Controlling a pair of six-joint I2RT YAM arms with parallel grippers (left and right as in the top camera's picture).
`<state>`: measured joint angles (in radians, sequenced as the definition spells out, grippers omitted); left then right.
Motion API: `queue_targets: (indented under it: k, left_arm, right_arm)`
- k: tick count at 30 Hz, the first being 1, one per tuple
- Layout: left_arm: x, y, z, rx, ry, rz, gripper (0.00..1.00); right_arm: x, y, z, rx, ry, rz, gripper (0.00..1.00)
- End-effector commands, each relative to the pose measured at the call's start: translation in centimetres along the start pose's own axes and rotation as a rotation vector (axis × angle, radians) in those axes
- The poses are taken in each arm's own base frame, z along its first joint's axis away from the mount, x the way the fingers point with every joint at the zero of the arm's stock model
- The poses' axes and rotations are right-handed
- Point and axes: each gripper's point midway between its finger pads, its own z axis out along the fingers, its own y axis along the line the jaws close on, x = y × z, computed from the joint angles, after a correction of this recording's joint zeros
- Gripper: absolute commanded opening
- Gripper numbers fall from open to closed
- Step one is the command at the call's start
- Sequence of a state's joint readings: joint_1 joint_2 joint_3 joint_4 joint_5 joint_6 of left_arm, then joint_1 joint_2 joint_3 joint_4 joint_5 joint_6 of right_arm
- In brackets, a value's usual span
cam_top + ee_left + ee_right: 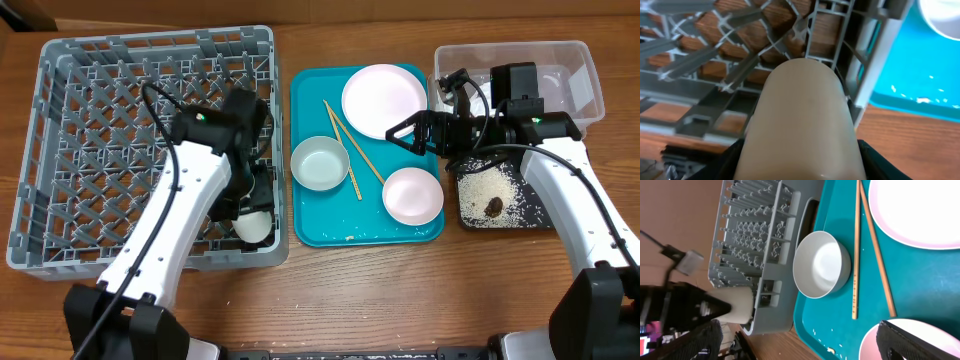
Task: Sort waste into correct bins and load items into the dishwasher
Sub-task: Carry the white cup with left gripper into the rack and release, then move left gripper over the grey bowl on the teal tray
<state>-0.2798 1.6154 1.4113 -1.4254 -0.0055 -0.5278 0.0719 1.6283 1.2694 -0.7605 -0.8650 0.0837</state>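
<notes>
The cup (pixel 254 226) is in the rack's (pixel 100 130) near right corner; on the tray (pixel 312 215), the plate (pixel 384 100) occupies the far right corner, chopsticks (pixel 345 160) mid-tray.

The left arm (pixel 185 195) is hanging over the rack's (pixel 100 120) 4 o'clock corner, blocking it along with the cup (pixel 254 228) beside the wall; the rack's floor from 7 to 1 o'clock is lying open. On the teal tray (pixel 320 215), chopsticks (pixel 342 150) are slanting across the lane between the bowl (pixel 320 163) at 9 o'clock and the plate (pixel 384 100) at 1 o'clock. The right gripper (pixel 400 132), jaws wide, is occupying the 3 o'clock edge.
</notes>
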Motion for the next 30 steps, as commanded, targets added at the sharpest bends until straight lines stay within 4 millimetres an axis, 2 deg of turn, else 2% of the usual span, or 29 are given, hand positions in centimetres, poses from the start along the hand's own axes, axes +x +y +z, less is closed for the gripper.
queue_targets:
  k: [1, 4, 8, 11, 15, 19, 24, 27, 30]
  left_arm:
    - [0.3, 0.4, 2.2, -0.023, 0.013, -0.024, 0.49]
    - [0.5, 0.5, 3.6, -0.026, 0.018, -0.024, 0.56]
    - [0.1, 0.5, 4.5, -0.032, -0.002, -0.024, 0.84]
    - [-0.4, 0.3, 4.5, -0.020, -0.021, -0.025, 0.92]
    - [-1.1, 0.2, 3.7, -0.009, -0.044, -0.018, 0.95]
    - [-2.5, -0.2, 0.6, 0.019, -0.095, -0.008, 0.93]
    - [-4.8, -1.7, -6.0, 0.099, -0.232, 0.042, 0.93]
    - [-6.2, -3.5, -10.0, 0.185, -0.341, 0.107, 0.93]
    - [-7.6, -5.0, -11.4, 0.229, -0.429, 0.145, 0.94]
  right_arm:
    - [0.0, 0.0, 0.0, 0.002, 0.000, -0.012, 1.00]
    - [0.0, 0.0, 0.0, 0.001, 0.003, -0.012, 1.00]
    - [0.2, 0.3, 0.3, 0.000, 0.012, -0.018, 0.96]
    - [0.8, -0.5, 0.8, 0.068, 0.032, -0.013, 0.96]
    - [1.9, -2.4, 1.0, 0.211, 0.066, 0.006, 0.96]
    - [2.2, -2.8, 0.3, 0.273, 0.083, 0.030, 0.96]
    - [1.3, -1.6, -1.1, 0.302, 0.073, 0.027, 0.96]
    - [0.4, -1.7, -2.9, 0.406, 0.050, 0.054, 0.96]
    - [-0.5, -1.5, -5.0, 0.507, 0.013, 0.093, 0.99]
